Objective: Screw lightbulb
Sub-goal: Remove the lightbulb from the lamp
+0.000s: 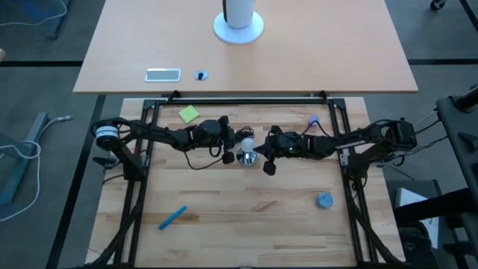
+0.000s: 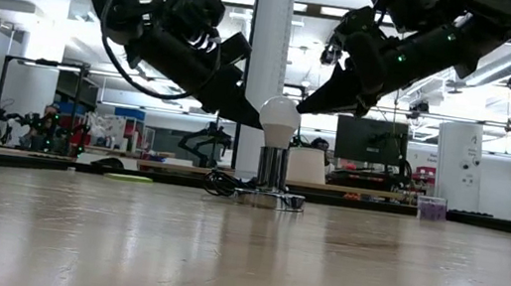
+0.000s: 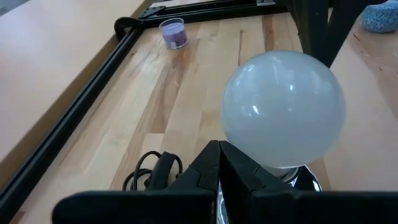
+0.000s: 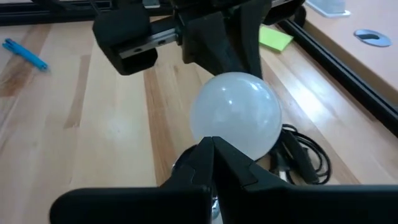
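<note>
Near the centre of the high view, the lightbulb (image 1: 246, 144) stands upright in the metal socket (image 1: 247, 158), its white globe above the shiny collar, as the low view shows. The left gripper (image 1: 228, 152) sits just left of it and the right gripper (image 1: 266, 161) just right; in each wrist view the arm's own dark fingers (image 3: 219, 163) meet tip to tip with no gap, pressed together at the bulb's lower side and holding nothing. Judging from this, the bulb seems already seated, so the step in hand is either the last turns or the release. If it still needs turning, one gripper must spread its fingers around the globe and twist while the other steadies the socket. The black cord (image 4: 298, 155) coils right beside the socket and could snag a finger. Farther off lie a blue pen (image 1: 172, 217) lower left, a blue-grey cap (image 1: 324, 200) lower right and a green note (image 1: 189, 113) upper left.
</note>
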Robot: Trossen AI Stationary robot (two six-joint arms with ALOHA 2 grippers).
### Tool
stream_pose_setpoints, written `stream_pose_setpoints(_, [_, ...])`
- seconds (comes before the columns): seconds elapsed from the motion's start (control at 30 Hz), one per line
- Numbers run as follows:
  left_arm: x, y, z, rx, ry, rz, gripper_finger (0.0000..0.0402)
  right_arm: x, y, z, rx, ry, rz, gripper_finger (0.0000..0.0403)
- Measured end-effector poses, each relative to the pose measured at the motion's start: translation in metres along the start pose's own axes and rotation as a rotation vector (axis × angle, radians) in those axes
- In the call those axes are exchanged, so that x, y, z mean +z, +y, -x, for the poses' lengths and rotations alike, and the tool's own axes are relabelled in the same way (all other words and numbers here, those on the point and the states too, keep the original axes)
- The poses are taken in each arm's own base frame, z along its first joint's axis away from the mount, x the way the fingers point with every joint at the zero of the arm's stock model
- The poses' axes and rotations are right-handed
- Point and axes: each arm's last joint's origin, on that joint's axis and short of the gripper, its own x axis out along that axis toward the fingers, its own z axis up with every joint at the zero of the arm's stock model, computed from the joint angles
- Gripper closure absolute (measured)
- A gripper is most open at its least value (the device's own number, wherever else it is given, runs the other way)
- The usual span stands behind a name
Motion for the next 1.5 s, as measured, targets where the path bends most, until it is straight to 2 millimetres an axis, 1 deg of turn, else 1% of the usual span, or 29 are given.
stream_pose_setpoints(0.23, [0.000, -0.003, 0.000, -0.011, 0.007, -0.003, 0.0401, -0.001, -0.002, 0.000, -0.018, 0.002, -0.002, 0.0403])
stream_pose_setpoints(0.67, [-0.003, -0.006, 0.000, -0.039, 0.030, -0.001, 0.0401, -0.008, -0.004, 0.000, -0.063, 0.023, -0.008, 0.0403])
stream_pose_setpoints(0.87, [-0.005, -0.007, 0.001, -0.057, 0.061, 0.005, 0.0401, -0.016, -0.007, 0.000, -0.102, 0.053, -0.005, 0.0403])
stream_pose_setpoints(1.0, [-0.007, -0.006, 0.003, -0.024, 0.105, 0.005, 0.0401, -0.019, -0.007, 0.001, -0.113, 0.076, -0.001, 0.0403])
stream_pose_setpoints(1.1, [-0.008, -0.005, 0.008, 0.007, 0.149, 0.006, 0.0401, -0.016, -0.007, 0.005, -0.098, 0.069, -0.002, 0.0403])
stream_pose_setpoints(1.2, [-0.002, -0.003, 0.016, 0.013, 0.147, 0.012, 0.0401, -0.012, -0.005, 0.009, -0.017, 0.050, -0.005, 0.0403])
stream_pose_setpoints(1.3, [0.007, -0.002, 0.022, 0.009, 0.102, 0.017, 0.0401, -0.009, -0.004, 0.010, 0.004, 0.023, -0.002, 0.0403])
stream_pose_setpoints(1.37, [0.010, -0.002, 0.022, 0.002, 0.067, 0.008, 0.0401, -0.007, -0.004, 0.010, 0.005, -0.003, 0.004, 0.0403])
stream_pose_setpoints(1.5, [0.011, -0.002, 0.020, 0.004, 0.054, 0.006, 0.0401, -0.007, -0.003, 0.005, 0.005, -0.015, 0.005, 0.0403])
